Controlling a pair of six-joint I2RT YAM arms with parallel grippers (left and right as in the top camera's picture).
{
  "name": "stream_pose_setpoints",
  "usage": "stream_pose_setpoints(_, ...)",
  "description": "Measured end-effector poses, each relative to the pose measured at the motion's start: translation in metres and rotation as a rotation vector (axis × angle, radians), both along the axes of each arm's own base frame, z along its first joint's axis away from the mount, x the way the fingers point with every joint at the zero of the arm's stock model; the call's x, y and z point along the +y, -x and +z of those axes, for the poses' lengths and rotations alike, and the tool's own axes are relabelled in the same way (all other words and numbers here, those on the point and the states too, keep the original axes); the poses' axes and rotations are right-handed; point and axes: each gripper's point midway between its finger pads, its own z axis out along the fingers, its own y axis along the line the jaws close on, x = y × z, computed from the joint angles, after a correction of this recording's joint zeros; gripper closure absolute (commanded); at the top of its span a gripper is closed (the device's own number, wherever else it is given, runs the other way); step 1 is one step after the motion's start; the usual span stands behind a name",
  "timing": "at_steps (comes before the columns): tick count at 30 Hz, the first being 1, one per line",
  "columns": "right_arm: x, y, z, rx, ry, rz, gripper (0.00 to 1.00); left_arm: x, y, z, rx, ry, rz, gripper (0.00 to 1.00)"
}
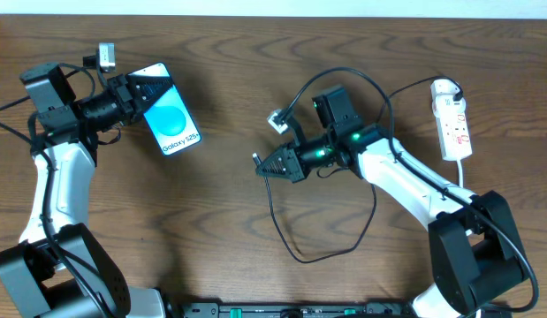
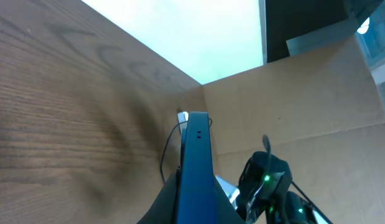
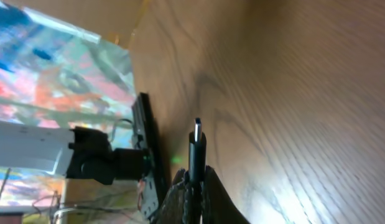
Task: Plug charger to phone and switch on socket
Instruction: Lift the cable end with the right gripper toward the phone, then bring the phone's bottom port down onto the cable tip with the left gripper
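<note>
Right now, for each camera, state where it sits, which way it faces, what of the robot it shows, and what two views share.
Overhead: above the table, looking straight down; both arms show, left gripper holding the phone, right gripper holding the charger.
Left wrist: on the left arm, facing along the phone's edge toward the right arm; own gripper at bottom.
Right wrist: on the right arm, facing past the charger's plug toward the left arm; own gripper at bottom.
Shared: both wrist views show the phone nearly edge-on.

The left end effector [image 2: 196, 202] grips the phone [image 2: 195, 149] edge-on over the wooden table [image 2: 68, 118]
</note>
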Motion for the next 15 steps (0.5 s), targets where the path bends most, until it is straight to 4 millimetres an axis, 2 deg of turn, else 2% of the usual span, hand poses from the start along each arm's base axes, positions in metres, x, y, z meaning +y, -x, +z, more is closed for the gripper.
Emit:
stream_pose_setpoints(8, 0.0, 0.027, 0.002, -0.014, -0.181, 0.12, 0.99, 0.0, 0.0, 0.0, 0.0, 0.0, 0.0, 0.93)
stream_pose_setpoints(15, 0.003, 0.033, 0.025, -0.048, -0.306, 0.197, 0.99, -0.001, 0.0, 0.0, -0.001, 0.0, -0.002, 0.93)
